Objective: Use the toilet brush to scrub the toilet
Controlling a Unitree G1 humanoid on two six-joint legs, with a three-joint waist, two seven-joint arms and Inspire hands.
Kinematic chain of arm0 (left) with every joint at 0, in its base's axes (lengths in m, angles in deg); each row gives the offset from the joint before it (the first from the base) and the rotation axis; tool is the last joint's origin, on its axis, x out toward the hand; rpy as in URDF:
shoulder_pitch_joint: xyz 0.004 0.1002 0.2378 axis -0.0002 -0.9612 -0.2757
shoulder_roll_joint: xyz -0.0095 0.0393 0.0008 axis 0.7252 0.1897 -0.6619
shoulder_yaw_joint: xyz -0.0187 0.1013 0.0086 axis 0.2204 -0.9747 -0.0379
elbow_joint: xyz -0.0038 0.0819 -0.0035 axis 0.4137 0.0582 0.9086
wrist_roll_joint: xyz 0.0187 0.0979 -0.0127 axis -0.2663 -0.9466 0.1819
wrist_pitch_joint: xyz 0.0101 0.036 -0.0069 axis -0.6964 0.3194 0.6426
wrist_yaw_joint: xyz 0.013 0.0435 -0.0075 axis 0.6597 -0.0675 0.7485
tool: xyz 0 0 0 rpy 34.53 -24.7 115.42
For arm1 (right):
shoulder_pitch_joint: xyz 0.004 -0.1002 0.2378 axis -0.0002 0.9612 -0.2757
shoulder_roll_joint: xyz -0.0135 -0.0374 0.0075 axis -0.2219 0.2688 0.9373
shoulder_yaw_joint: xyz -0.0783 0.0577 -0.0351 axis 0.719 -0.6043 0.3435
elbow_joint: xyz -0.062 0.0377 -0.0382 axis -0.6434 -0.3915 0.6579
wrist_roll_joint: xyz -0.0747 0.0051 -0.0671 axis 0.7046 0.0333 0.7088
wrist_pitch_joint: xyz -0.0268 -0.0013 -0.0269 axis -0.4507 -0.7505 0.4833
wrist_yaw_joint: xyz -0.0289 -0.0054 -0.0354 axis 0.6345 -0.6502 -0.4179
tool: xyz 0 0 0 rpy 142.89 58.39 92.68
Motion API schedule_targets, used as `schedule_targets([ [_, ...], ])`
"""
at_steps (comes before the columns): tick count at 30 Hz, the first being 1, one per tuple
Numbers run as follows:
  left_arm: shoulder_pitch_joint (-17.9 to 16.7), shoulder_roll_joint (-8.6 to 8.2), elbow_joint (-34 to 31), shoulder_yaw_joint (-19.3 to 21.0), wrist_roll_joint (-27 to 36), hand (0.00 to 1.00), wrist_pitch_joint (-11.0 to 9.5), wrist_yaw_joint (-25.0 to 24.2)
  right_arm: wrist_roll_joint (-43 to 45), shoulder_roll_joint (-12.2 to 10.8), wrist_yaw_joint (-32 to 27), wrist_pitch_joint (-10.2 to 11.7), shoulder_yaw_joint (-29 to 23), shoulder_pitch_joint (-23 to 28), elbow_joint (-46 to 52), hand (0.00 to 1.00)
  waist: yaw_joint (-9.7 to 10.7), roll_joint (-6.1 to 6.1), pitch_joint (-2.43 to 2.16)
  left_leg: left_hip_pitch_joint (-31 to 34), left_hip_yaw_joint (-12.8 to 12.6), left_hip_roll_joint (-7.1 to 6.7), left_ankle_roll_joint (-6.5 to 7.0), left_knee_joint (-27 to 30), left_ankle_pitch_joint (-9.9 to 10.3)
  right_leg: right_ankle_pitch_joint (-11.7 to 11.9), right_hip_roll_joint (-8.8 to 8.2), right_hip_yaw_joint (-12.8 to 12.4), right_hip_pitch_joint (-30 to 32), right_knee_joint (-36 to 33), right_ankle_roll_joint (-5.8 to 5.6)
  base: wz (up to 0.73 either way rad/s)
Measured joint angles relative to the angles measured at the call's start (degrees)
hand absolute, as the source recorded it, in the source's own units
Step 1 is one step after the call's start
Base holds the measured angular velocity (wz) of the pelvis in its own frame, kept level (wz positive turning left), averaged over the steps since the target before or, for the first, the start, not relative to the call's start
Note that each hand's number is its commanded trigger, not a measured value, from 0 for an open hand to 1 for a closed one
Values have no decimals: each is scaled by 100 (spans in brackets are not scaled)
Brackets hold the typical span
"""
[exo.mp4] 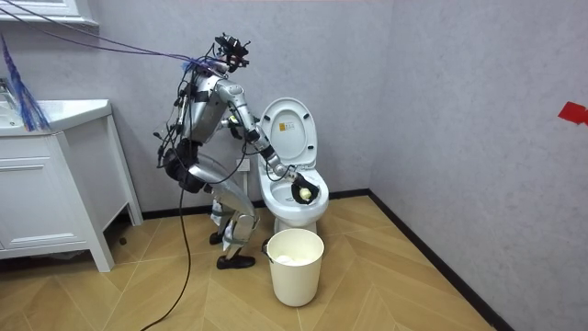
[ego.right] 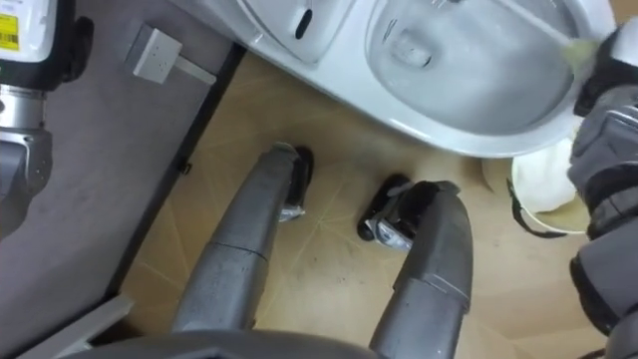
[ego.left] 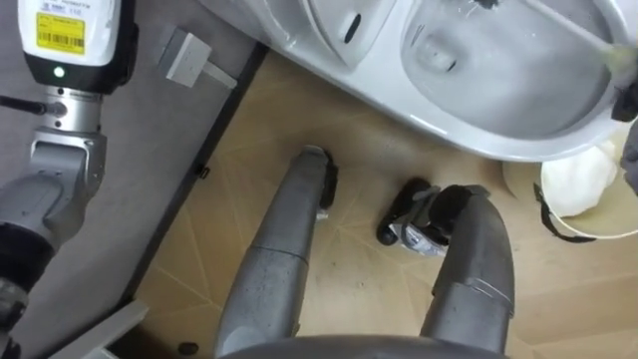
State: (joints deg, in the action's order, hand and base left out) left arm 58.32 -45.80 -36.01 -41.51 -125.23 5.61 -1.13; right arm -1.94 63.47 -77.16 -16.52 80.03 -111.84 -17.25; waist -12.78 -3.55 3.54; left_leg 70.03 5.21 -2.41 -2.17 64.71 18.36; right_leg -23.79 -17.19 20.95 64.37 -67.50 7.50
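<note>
Toilet (ego.left: 498, 140) stands open on wood floor (ego.left: 359, 284) against grey wall (ego.left: 150, 160), right hand (ego.right: 606, 110) at its rim, grip unclear.

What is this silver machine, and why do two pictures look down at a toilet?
It is a robot that walks on two legs. One picture comes from a camera standing in the room. There the robot bends over a toilet with its lid up and reaches one arm into the bowl. The other two pictures come from cameras in the robot's head, like two eyes, looking down past its own legs. In them its right hand comes in from the right and holds a brush, whose thin handle slants over the bowl. Its left hand hangs at the left. A white bin stands on the wooden floor beside the toilet.
</note>
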Motion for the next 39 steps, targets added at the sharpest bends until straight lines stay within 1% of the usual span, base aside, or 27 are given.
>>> schedule_targets([
  [1,9,-1,9,-89,-10,0,-4,-13,84,58,41,-107,7,87,-23,100,-77,-144,7,-39,24,3,19,11,17,-11,-4,47,-86,34,-40,0],
  [2,9,-4,25,-131,-8,0,-3,-18,131,111,41,-106,9,120,-11,100,-109,-210,7,-49,26,4,23,7,18,-4,-1,54,-102,58,-61,-9],
  [3,7,-20,47,-187,-5,0,-3,-43,147,199,41,-109,8,151,-6,100,-184,-340,6,-58,13,8,29,-2,20,25,-2,57,-110,96,-89,-13],
  [4,-3,-50,48,-196,-6,0,-3,-50,159,249,45,-129,8,154,-6,100,-211,-474,4,-57,11,-1,41,-2,23,39,-1,49,-113,115,-107,-13],
  [5,-11,-66,47,-196,-6,0,-3,-51,161,255,46,-136,8,159,-5,100,-232,-538,3,-57,11,-3,49,-1,26,43,3,46,-114,123,-111,-11],
  [6,-28,-80,46,-195,-5,0,-3,-52,167,301,17,-173,8,152,40,100,-271,-626,-9,-62,13,12,59,-1,32,63,24,44,-117,155,-103,-16],
  [7,-27,-80,45,-194,0,0,-3,-52,185,335,41,-178,9,151,68,100,-314,-666,-20,-81,-6,51,67,-8,41,83,31,60,-133,180,-108,-17],
  [9,-26,-80,47,-194,2,0,-3,-52,267,331,88,-218,9,151,107,100,-327,-691,-19,-122,-15,74,61,-23,48,87,41,67,-165,194,-91,-7],
  [11,-35,-87,16,-195,3,0,1,-64,369,328,105,-240,8,156,145,100,-313,-771,-14,-158,0,89,53,-28,55,77,44,109,-224,209,-75,0],
  [12,-40,-89,-1,-195,2,0,0,-66,392,328,99,-286,8,154,161,100,-307,-814,-23,-181,2,90,72,-46,65,73,44,117,-249,226,-78,0],
  [14,-59,-90,-18,-194,3,0,1,-67,481,317,98,-309,8,145,162,100,-308,-835,-38,-220,-17,91,79,-108,64,77,33,117,-263,262,-77,-3],
  [15,-114,-89,-44,-194,3,0,1,-78,572,288,98,-313,7,185,162,100,-303,-839,-36,-270,-19,84,78,-137,65,82,30,118,-297,288,-79,-4],
  [16,-200,-89,-98,-191,4,0,0,-110,640,253,81,-328,5,219,165,100,-274,-878,-37,-320,-16,85,66,-143,71,68,32,124,-356,294,-90,0],
  [18,-285,-91,-174,-191,27,0,-30,-126,737,224,48,-353,-3,247,165,100,-242,-908,-39,-381,-16,81,45,-157,82,46,29,128,-417,303,-95,4],
  [19,-320,-92,-199,-191,94,0,-56,-126,793,177,10,-353,-3,266,169,100,-169,-925,-52,-393,-16,79,47,-174,84,29,13,154,-449,308,-95,9],
  [20,-323,-98,-206,-192,121,0,-64,-129,800,155,-20,-353,-3,272,175,100,-142,-928,-54,-394,-15,80,48,-181,84,23,6,169,-458,310,-91,10],
  [22,-328,-117,-250,-204,305,0,-109,-132,823,117,-99,-353,-3,327,273,100,-48,-930,-56,-386,11,86,48,-201,85,22,10,218,-485,342,-59,7],
  [24,-347,-126,-280,-217,483,0,-168,-148,863,117,-135,-354,-8,399,435,100,51,-929,-56,-379,9,94,59,-230,88,22,11,236,-491,377,-56,6],
  [26,-427,-126,-326,-233,608,0,-216,-186,1012,108,-145,-354,-30,465,592,100,154,-927,-57,-387,-8,90,103,-251,90,16,6,234,-497,392,-68,2],
  [28,-519,-123,-412,-229,710,0,-292,-258,1217,58,-133,-352,-230,582,787,100,264,-914,-61,-389,-32,96,121,-279,115,5,33,215,-489,420,-90,0],
  [30,-582,-123,-415,-228,742,0,-320,-283,1370,-17,-134,-352,-282,608,813,100,327,-903,-67,-413,-38,103,116,-309,123,12,56,200,-500,467,-104,-6],
  [32,-653,-99,-416,-226,802,0,-350,-285,1508,-96,-134,-351,-311,670,814,100,375,-854,-92,-444,-80,136,120,-318,151,10,60,192,-523,485,-110,-8],
  [33,-723,-71,-419,-225,806,0,-356,-286,1547,-150,-132,-351,-312,723,818,100,388,-809,-116,-462,-123,177,128,-324,167,6,79,182,-535,499,-115,0],
  [34,-757,-59,-435,-225,855,0,-357,-286,1664,-160,-130,-350,-319,800,864,100,424,-784,-130,-473,-124,180,129,-334,168,0,98,180,-553,515,-127,0],
  [35,-762,-59,-440,-227,911,0,-357,-285,1720,-174,-133,-346,-331,827,882,100,452,-778,-132,-475,-126,180,132,-340,170,-3,116,180,-557,520,-132,3],
  [38,-772,-59,-451,-257,1062,0,-374,-329,1786,-204,-144,-356,-352,876,861,100,491,-747,-144,-483,-143,164,147,-334,177,-11,92,158,-556,500,-151,2],
  [39,-780,-59,-458,-257,1087,0,-377,-373,1863,-197,-144,-346,-383,914,866,100,515,-729,-153,-482,-156,148,152,-330,179,-31,34,158,-550,470,-168,7],
])
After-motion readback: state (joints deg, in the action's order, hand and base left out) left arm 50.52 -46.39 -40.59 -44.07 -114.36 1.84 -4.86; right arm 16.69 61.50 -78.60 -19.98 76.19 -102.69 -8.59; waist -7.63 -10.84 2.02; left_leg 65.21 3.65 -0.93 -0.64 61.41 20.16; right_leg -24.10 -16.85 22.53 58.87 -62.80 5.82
